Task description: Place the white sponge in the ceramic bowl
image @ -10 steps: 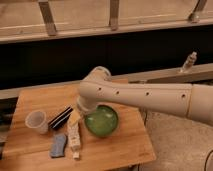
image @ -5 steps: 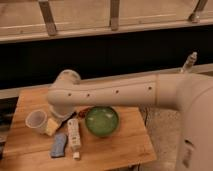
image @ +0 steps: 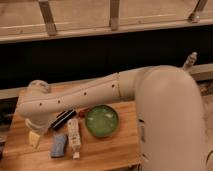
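The white sponge (image: 58,145), a pale bluish pad, lies flat on the wooden table (image: 117,150) near its front left. The ceramic bowl (image: 101,120), green and glossy, stands to the sponge's right and holds nothing. My arm reaches in from the right across the back of the table and bends down at the far left. My gripper (image: 34,138) hangs well above the table's left edge, just left of the sponge and apart from it. It is far from the bowl.
A long white bar (image: 74,136) lies between sponge and bowl. A black flat object (image: 62,119) lies behind the sponge, partly under the arm. A small red thing (image: 82,113) sits by the bowl's back rim. A dark wall and rail run behind the table.
The arm has swung left, carrying its end from beside the bowl to the table's left edge. It now covers the white cup. Sponge and bowl have not moved.
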Available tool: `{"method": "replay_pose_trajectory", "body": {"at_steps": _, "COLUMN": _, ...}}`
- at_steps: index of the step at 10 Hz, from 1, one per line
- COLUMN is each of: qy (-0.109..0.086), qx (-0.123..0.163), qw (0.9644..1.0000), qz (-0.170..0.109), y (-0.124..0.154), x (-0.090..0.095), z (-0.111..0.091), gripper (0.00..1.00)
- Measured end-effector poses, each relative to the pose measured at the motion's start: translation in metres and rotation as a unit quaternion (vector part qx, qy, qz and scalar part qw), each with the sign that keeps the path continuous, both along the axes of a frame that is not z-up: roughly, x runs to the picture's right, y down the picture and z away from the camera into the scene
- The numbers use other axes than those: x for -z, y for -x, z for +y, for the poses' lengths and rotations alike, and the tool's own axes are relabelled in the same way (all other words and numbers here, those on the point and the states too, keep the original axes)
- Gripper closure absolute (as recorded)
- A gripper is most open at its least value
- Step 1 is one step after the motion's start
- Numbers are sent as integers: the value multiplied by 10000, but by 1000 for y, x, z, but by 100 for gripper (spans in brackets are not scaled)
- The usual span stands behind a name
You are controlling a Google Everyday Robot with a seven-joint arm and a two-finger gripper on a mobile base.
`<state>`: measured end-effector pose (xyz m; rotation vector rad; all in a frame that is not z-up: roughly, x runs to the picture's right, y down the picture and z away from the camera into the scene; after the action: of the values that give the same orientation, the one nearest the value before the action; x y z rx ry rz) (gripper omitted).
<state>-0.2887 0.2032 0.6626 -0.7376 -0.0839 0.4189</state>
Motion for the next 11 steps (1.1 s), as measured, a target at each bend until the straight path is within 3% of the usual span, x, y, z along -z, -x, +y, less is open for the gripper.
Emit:
{"method": "replay_pose_trajectory", "body": {"at_steps": 2, "qy": 131, "qx": -37, "qw": 9999, "qz": 64, "y": -12, "x": -14, "z": 13, "gripper": 20}}
{"method": "replay_pose_trajectory", "body": {"at_steps": 4, "qy": 133, "qx": -270, "qw": 9994, "qz": -158, "y": -36, "x": -26, "z": 20, "gripper": 20}}
{"method": "replay_pose_trajectory", "body": {"at_steps": 6, "qy": 129, "qx": -717, "qw": 9953, "qz": -632, "y": -58, "x": -44, "z": 22, "gripper": 20}}
{"method": "replay_pose_trajectory", "body": {"at_steps": 8, "qy": 93, "qx": -998, "qw": 9908, "qz": -907, "y": -69, "x": -51, "z": 20, "gripper": 20}}
{"method": "replay_pose_trajectory", "body": {"at_steps": 11, "qy": 81, "qx": -890, "qw": 9916, "qz": -935, "y": -65, "x": -49, "z": 19, "gripper": 20}}
